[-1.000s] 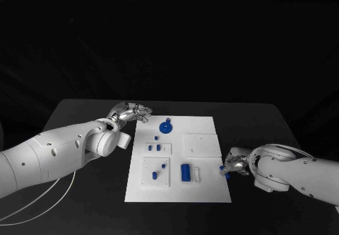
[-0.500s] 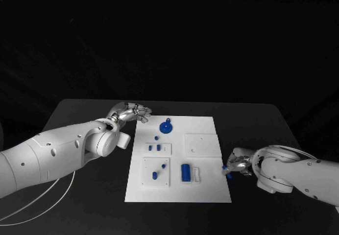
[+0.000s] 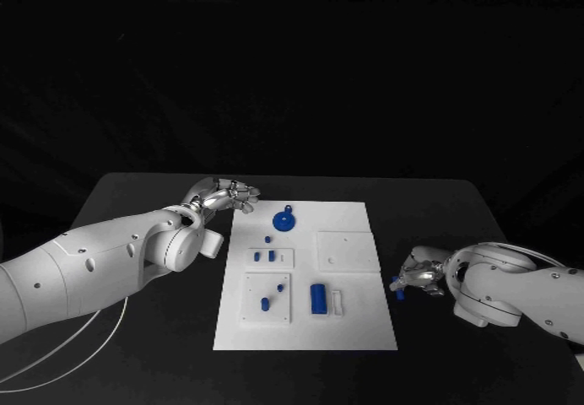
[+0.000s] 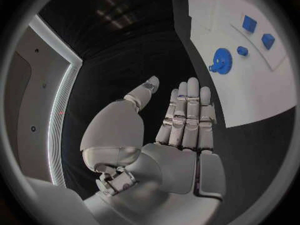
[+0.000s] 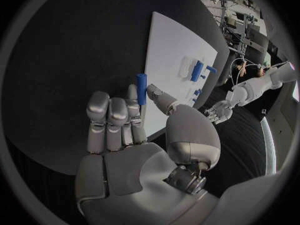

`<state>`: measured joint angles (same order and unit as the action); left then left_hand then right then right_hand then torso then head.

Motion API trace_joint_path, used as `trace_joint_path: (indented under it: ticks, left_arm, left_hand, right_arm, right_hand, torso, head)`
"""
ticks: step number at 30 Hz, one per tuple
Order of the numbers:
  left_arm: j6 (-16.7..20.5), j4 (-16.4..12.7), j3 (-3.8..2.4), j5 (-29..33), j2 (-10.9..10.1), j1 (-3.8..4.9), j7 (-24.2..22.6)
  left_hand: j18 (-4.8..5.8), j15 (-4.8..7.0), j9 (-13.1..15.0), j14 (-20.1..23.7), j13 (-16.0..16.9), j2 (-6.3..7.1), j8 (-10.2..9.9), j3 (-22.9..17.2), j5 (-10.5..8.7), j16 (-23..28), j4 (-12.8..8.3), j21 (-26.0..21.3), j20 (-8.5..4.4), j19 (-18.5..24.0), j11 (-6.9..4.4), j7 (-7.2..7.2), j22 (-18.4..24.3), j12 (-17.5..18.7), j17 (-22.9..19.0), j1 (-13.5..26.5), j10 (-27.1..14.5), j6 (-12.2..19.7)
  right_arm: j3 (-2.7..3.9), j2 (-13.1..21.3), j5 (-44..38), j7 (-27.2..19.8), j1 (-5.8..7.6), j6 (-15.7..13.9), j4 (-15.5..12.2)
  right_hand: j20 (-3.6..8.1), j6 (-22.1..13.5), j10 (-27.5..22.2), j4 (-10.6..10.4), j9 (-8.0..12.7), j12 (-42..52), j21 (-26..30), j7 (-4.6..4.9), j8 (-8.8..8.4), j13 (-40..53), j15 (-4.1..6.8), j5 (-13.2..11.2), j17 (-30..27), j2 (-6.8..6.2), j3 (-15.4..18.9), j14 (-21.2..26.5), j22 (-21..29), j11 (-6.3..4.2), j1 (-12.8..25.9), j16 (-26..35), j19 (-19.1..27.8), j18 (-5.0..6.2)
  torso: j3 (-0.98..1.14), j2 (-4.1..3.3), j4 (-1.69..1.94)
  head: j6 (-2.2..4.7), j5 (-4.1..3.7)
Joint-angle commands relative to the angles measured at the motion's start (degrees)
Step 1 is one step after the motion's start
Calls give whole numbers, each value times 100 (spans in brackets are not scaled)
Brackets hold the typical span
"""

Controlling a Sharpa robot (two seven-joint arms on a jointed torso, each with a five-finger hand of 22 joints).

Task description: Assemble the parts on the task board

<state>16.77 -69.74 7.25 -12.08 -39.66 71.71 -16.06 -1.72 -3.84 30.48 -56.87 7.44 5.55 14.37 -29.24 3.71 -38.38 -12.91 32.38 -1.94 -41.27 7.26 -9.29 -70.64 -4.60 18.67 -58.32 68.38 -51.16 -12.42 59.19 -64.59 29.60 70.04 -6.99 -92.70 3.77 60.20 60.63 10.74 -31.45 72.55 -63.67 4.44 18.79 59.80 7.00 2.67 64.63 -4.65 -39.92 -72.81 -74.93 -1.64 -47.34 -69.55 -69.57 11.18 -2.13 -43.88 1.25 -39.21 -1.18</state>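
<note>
No writing is legible. A blue peg is pinched by the right hand; the left hand is held spread, nothing in it, beside the task board.

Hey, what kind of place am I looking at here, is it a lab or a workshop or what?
Probably a robotics lab test bench: a black table against dark backdrop, a white task board carrying small blue parts, and two robot hands, left and right.

right hand | moved outward off task board edge | blue peg carried along
</note>
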Motion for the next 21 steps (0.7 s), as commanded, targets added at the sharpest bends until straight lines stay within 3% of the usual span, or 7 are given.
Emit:
trace_joint_path:
  ticks: [1, 8, 12, 21]
  left_arm:
    - [-75, -13, -3, 25, 12, 4, -39]
    - [-74, -37, -3, 25, 14, 4, -54]
    - [-70, -30, -3, 25, 15, 4, -57]
    - [-84, -34, -4, 25, 25, 4, -45]
  left_hand:
    - [-14, 6, -10, -38, -8, -31, 35, 4, -13, 25, 24, -24, 3, -26, -1, 4, -8, 6, 7, 14, -42, 53]
    - [-14, 6, -11, -39, -8, -33, 38, 3, -13, 28, 30, -27, 3, -26, -2, 5, -10, 5, 11, 17, -40, 50]
    - [-14, 6, -12, -40, -8, -35, 39, 3, -12, 30, 34, -29, 3, -26, -2, 6, -11, 4, 14, 20, -39, 49]
    - [-14, 7, -13, -41, -9, -37, 40, 3, -11, 33, 36, -31, 2, -27, -3, 6, -13, 4, 19, 19, -39, 50]
  right_arm:
    - [-3, -52, 684, 94, 6, 170, -142]
    - [-6, -370, 947, 112, 4, 208, -184]
    - [-11, -547, 1005, 97, -4, 194, -148]
    - [-16, -968, 1036, 29, -135, 107, -25]
  right_hand:
    - [-10, 65, 56, -43, 14, -35, -27, 19, 25, -6, 27, 14, -1, 101, -9, -41, -46, 6, 15, 27, -21, 382]
    - [-7, 73, 65, -38, 24, -42, -28, 15, 19, -1, 33, 14, -3, 128, -19, -50, -46, 2, 42, 30, -24, 382]
    - [-5, 77, 68, -23, 28, -43, -28, 13, 17, 2, 35, 14, -3, 128, -22, -53, -47, 0, 47, 30, -25, 382]
    - [2, 88, 76, 35, 39, -48, -30, 10, 11, 13, 41, 14, -3, 116, -32, -61, -47, -4, 61, 34, -28, 382]
  torso:
    - [-1, -1, 8]
    - [-6, -8, 11]
    - [-11, -9, 11]
    - [-4, -7, 11]
  head:
    - [16, 16]
    - [12, 13]
    - [16, 67]
    - [29, 103]
